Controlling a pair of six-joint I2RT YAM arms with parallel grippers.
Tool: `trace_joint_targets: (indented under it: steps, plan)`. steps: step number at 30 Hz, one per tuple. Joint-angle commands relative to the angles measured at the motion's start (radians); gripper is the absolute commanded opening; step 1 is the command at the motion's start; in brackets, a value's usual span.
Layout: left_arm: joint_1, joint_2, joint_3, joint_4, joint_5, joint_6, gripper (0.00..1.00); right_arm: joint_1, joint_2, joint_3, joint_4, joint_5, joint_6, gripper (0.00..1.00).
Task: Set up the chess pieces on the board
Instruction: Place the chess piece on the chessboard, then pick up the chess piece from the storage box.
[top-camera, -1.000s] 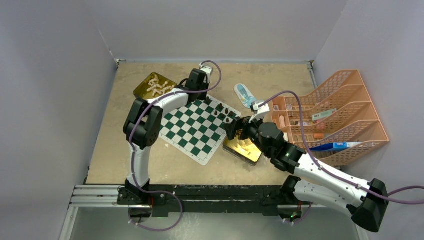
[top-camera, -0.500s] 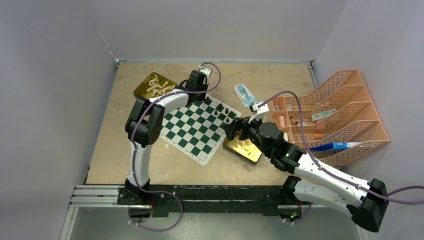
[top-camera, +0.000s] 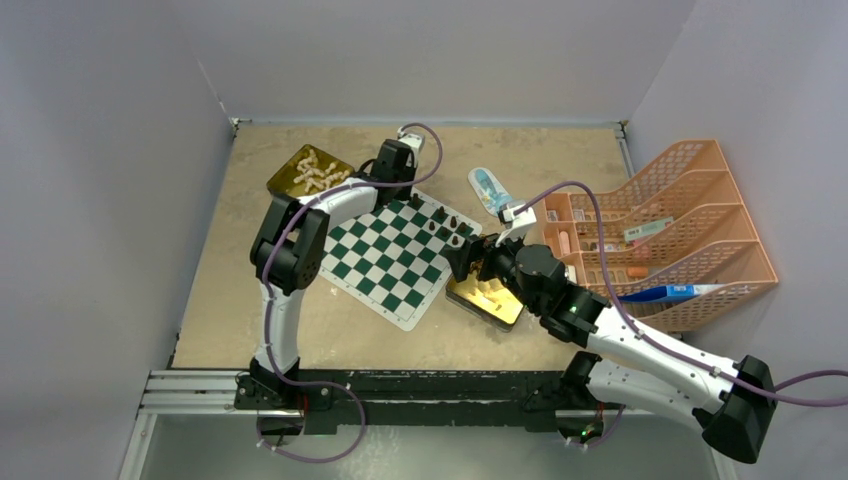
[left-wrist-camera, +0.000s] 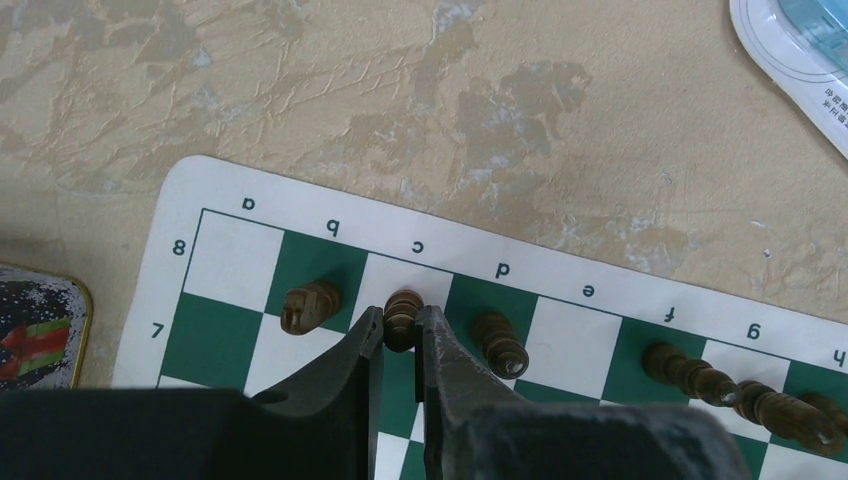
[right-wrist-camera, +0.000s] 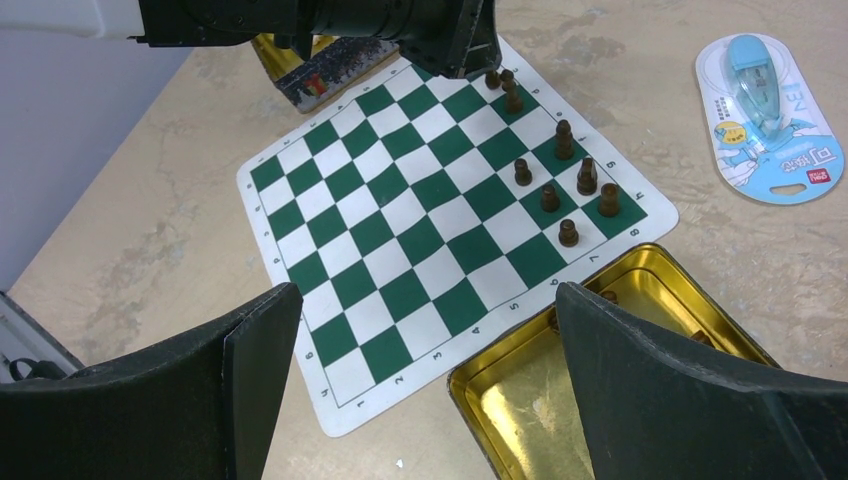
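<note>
The green and white board (top-camera: 385, 258) lies mid-table. My left gripper (left-wrist-camera: 400, 325) is shut on a dark brown chess piece (left-wrist-camera: 402, 312) over the white square of column c, row 8, at the board's far edge. Dark pieces stand beside it on column b (left-wrist-camera: 310, 305) and column d (left-wrist-camera: 499, 343), with more to the right (left-wrist-camera: 685, 370). My right gripper (right-wrist-camera: 425, 330) is wide open and empty above the board's right corner and a gold tin (right-wrist-camera: 520, 400). Several dark pieces (right-wrist-camera: 565, 190) stand near the board's right corner.
A gold tin of cream pieces (top-camera: 310, 171) sits at the far left. The gold tin (top-camera: 487, 298) by the right gripper holds dark pieces. A blue blister pack (top-camera: 490, 189) lies beyond the board. An orange rack (top-camera: 680, 230) fills the right side.
The left arm has shifted very slightly at the board's far edge. The right arm has barely moved.
</note>
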Motion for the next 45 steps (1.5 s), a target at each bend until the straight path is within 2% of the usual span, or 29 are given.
trace_joint_targets:
  steps: [1, 15, 25, 29, 33, 39, 45]
  plan:
    - [0.007, 0.003, 0.021, 0.04, -0.012, 0.027, 0.14, 0.003, -0.008, 0.028, 0.029, -0.006, 0.002, 0.99]
    - [0.007, 0.012, 0.051, -0.006, 0.024, 0.026, 0.3, 0.004, -0.008, 0.024, 0.029, -0.015, 0.013, 0.99]
    - [0.007, -0.074, 0.092, -0.078, 0.053, -0.002, 0.43, 0.003, 0.022, 0.027, 0.013, -0.018, 0.051, 0.99]
    - [0.009, -0.152, 0.093, -0.119, 0.071, -0.028, 0.58, 0.003, 0.033, 0.026, -0.001, -0.007, 0.087, 0.99]
    - [0.008, -0.255, 0.097, -0.192, 0.072, -0.047, 0.66, 0.003, 0.066, 0.04, -0.04, 0.011, 0.131, 0.98]
    - [0.008, -0.482, 0.025, -0.262, 0.072, -0.058, 0.7, 0.002, 0.141, 0.055, -0.081, 0.031, 0.196, 0.91]
    - [0.01, -0.73, -0.118, -0.304, 0.102, -0.066, 0.7, -0.016, 0.191, 0.061, -0.097, 0.058, 0.223, 0.76]
